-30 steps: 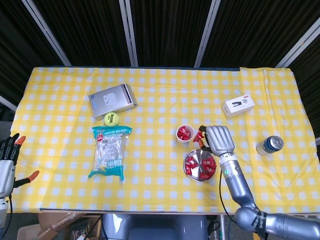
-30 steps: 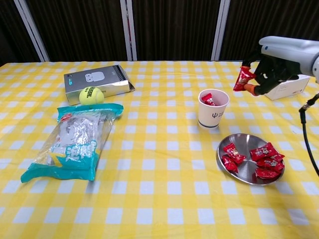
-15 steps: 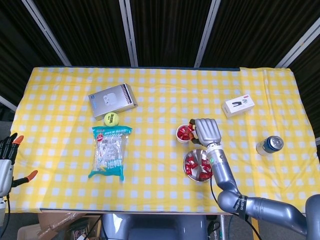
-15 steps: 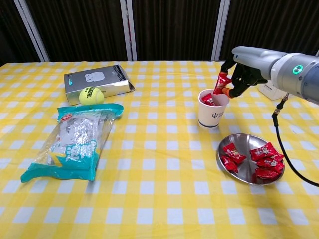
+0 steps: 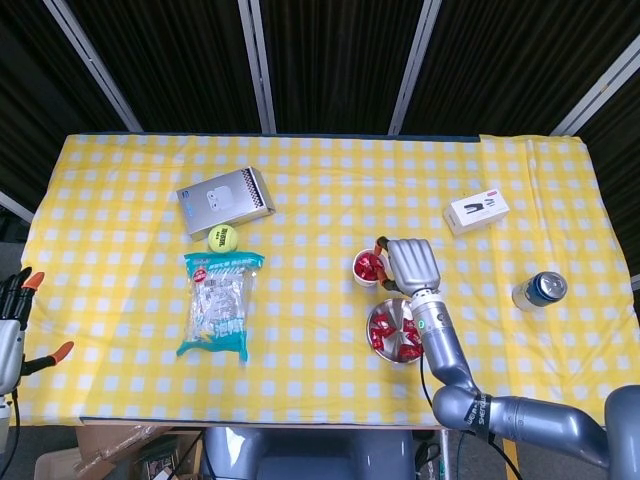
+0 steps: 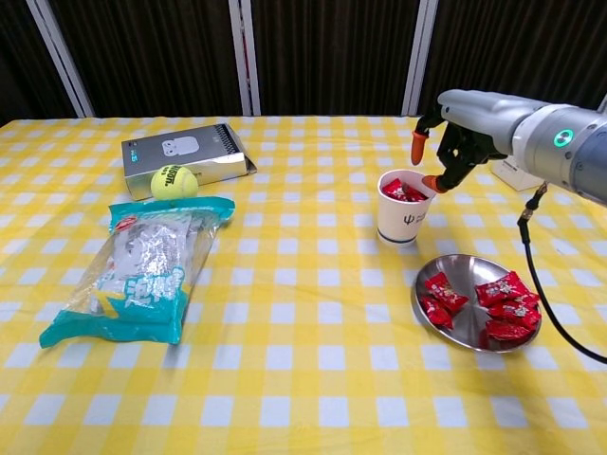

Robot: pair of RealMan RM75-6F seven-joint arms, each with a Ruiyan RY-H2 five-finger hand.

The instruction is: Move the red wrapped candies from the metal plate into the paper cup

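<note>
The white paper cup [image 6: 398, 224] stands mid-table with red wrapped candies [image 6: 403, 191] inside it. My right hand [image 6: 455, 142] hovers just above and behind the cup's right rim, fingers spread, holding nothing. In front of the cup lies the metal plate [image 6: 467, 271] with several more red candies [image 6: 501, 305]. From the head view, the right hand [image 5: 411, 264] sits right of the cup [image 5: 366, 283] and above the plate [image 5: 392, 309]. My left hand [image 5: 14, 318] hangs at the table's near left corner, fingers apart and empty.
A grey box [image 6: 185, 152], a tennis ball [image 6: 174, 180] and a teal snack bag [image 6: 152, 265] lie on the left half. A white box [image 5: 477, 211] and a drink can [image 5: 539, 290] stand to the right of the cup and plate.
My right hand carried a red candy leftward from beside the plate to over the cup and let it go; the candy now lies in the cup. The left hand barely moved.
</note>
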